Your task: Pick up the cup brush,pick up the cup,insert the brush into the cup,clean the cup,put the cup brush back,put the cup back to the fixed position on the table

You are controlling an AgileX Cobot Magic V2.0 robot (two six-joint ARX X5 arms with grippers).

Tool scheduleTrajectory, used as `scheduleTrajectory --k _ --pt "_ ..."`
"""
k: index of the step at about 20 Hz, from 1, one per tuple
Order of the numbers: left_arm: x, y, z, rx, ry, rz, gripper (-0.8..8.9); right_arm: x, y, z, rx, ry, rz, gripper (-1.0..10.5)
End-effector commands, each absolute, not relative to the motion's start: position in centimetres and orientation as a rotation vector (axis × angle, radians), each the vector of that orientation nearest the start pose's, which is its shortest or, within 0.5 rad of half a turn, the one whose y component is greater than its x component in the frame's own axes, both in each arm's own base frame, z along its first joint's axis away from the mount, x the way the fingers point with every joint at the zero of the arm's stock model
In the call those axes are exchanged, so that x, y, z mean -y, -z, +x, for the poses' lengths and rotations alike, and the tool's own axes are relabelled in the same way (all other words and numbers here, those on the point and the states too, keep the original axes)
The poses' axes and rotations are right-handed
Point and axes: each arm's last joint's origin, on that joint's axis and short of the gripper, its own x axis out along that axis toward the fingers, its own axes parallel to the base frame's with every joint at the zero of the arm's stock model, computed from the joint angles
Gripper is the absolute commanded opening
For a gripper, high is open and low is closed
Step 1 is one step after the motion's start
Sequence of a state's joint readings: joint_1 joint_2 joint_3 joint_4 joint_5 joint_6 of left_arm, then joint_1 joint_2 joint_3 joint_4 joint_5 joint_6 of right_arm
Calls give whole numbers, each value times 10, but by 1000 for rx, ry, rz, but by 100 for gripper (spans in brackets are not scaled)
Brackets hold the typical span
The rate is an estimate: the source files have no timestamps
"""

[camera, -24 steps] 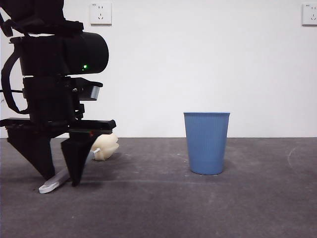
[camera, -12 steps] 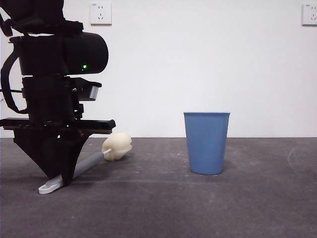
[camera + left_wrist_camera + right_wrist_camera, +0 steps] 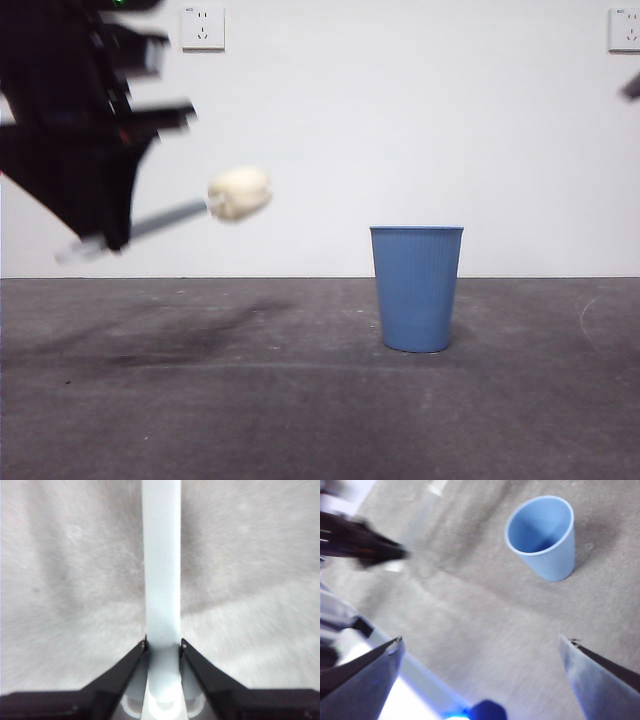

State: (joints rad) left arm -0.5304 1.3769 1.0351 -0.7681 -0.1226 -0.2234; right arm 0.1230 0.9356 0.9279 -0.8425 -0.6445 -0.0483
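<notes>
White wall, dark grey table (image 3: 300, 400). I see my left gripper (image 3: 163, 644) up off the table, jaws clamped tight on the grey handle of the cup brush (image 3: 238, 194), sponge head pointing toward the cup (image 3: 416, 288). Cup upright on table, well apart. Right gripper (image 3: 480, 645) jaws wide apart, holding nothing, above the table

The left gripper (image 3: 100, 235) now sits much higher than before, lifted clear of the table (image 3: 300, 400) and tilted, blurred with motion. The cup brush (image 3: 170, 215), previously propped with its white looped tip on the table, now hangs in the air, clamped by its grey handle, its sponge head raised above the level of the cup's rim. A dark tip now shows at the upper right edge.
</notes>
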Motion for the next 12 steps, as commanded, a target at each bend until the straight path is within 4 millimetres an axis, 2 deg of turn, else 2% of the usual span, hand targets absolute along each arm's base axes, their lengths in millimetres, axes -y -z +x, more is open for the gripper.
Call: scheduleTrajectory --k 1,6,8,12 --pt "119 -273 210 -1033 275 180 -8 -41 -285 173 -792 -742 177 596" --pt "92 -310 165 -940 300 167 -8 -51 -231 185 -680 -706 153 595" --pt "84 -318 151 -920 303 159 -8 -55 -209 187 -641 -689 152 594" --pt "78 -323 140 -906 306 153 -8 -63 -184 194 -600 -637 117 593"
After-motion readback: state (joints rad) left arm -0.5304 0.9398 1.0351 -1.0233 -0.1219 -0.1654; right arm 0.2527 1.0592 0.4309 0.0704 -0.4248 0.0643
